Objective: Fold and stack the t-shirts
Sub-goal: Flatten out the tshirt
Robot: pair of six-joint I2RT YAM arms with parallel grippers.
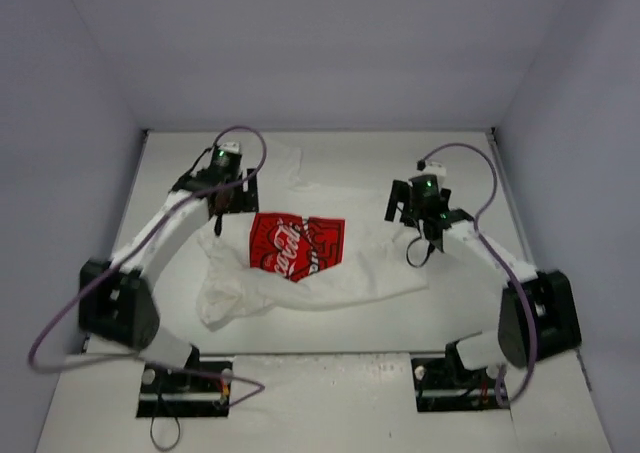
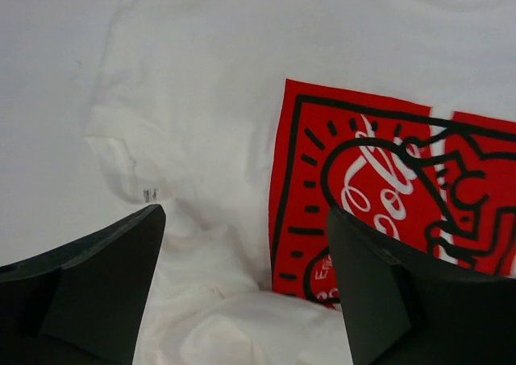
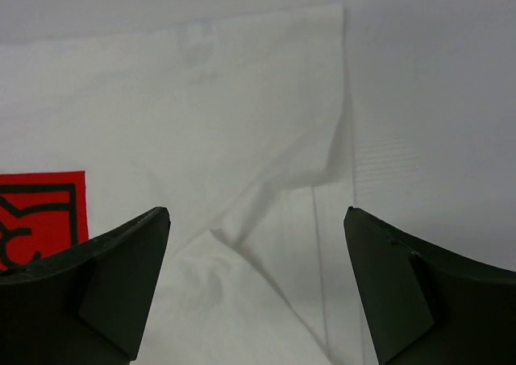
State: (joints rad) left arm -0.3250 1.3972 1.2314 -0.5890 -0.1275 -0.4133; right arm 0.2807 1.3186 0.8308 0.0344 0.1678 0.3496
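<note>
A white t-shirt [image 1: 350,271] lies crumpled on the table with its red square print [image 1: 297,246] facing up. My left gripper [image 1: 222,205] hovers over the shirt's upper left part, jaws open with nothing between them. In the left wrist view the left gripper [image 2: 246,248] stands above bunched white cloth [image 2: 210,139], and the red print [image 2: 363,180] sits by the right finger [image 2: 387,292]. My right gripper [image 1: 408,213] is open over the shirt's right edge. In the right wrist view the right gripper [image 3: 256,248] is above a fold of the t-shirt [image 3: 242,139].
The white table [image 1: 330,373] is boxed in by grey walls [image 1: 90,123] on the left, back and right. Purple cables [image 1: 60,328] loop from both arms. The arm bases [image 1: 185,388] sit at the near edge. Bare table [image 3: 435,123] lies right of the shirt.
</note>
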